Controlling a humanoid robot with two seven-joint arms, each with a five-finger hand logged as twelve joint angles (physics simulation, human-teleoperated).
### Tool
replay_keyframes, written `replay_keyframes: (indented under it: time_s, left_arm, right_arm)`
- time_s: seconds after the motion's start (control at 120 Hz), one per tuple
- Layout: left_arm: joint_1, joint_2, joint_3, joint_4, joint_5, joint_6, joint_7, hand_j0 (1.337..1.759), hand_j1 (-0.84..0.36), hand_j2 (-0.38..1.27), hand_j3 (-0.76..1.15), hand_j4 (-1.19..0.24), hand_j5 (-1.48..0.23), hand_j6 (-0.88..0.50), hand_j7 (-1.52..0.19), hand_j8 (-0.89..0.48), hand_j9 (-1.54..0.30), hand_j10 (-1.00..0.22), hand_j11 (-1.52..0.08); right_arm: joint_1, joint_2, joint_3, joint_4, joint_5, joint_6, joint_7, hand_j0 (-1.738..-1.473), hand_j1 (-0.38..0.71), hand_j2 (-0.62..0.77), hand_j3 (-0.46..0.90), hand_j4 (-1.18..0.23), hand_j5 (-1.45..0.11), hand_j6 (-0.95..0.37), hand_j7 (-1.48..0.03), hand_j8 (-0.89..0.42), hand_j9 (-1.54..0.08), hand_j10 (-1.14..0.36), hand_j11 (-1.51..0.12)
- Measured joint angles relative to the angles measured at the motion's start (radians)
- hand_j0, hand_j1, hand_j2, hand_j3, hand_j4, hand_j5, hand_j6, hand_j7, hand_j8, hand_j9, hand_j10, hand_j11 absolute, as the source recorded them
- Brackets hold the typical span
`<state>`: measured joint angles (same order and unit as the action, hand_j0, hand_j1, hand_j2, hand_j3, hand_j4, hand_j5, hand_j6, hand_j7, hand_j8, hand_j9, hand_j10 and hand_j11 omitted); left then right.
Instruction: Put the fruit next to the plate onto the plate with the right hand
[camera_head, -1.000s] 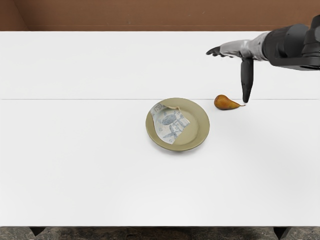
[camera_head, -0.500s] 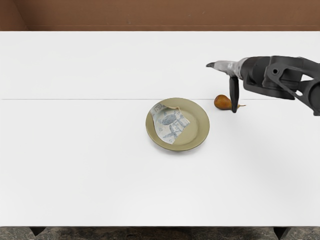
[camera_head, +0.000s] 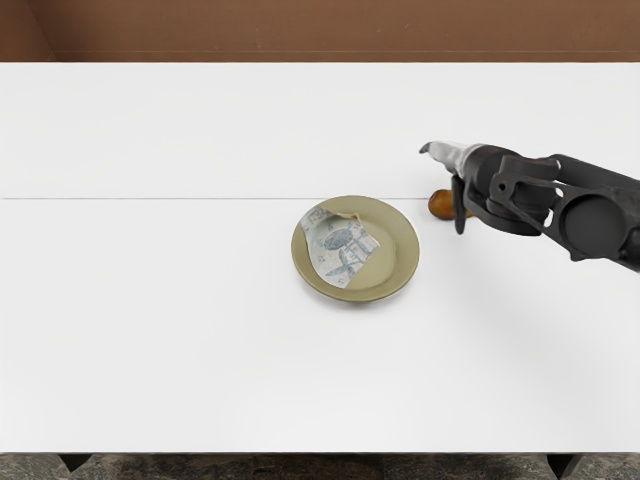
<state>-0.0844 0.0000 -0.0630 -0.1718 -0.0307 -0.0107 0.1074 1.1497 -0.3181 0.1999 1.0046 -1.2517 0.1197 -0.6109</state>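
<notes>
We lower the right hand (camera_head: 460, 175), fingers apart and empty, around the small brown pear (camera_head: 438, 203), then close; the round olive plate (camera_head: 397, 245) lies just left.

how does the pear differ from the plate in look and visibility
The pear is small and orange-brown; the plate is wider, flat and olive with a blue-grey patch. The pear is partly hidden by the right hand; the plate shows whole. Both rest on the white table.

Matt white table (camera_head: 150, 330), smooth olive plate (camera_head: 402, 240), smooth-skinned pear (camera_head: 438, 203), matt black and grey-metal right hand (camera_head: 462, 166)
</notes>
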Motion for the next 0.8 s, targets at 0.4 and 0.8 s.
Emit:
replay_keyframes:
  time_s: [0.4,0.8]
  left_arm:
    - [0.000,0.000,0.000,0.000,0.000,0.000,0.000,1.658,0.33,0.00,0.00,-0.02,-0.02,-0.02,-0.02,-0.02,-0.02,-0.02,-0.02]
    - [0.000,0.000,0.000,0.000,0.000,0.000,0.000,1.658,0.33,0.00,0.00,-0.02,-0.02,-0.02,-0.02,-0.02,-0.02,-0.02,-0.02]
  right_arm:
    - [-0.015,0.043,-0.022,-0.063,0.001,-0.014,0.000,-1.658,-0.07,-0.05,0.00,-0.24,-0.31,-0.24,-0.31,-0.24,-0.31,-0.24,-0.31]
    - [-0.026,0.057,-0.035,-0.075,-0.002,-0.035,0.000,-1.658,0.04,-0.06,0.00,-0.33,-0.42,-0.33,-0.42,-0.33,-0.42,-0.32,-0.42]
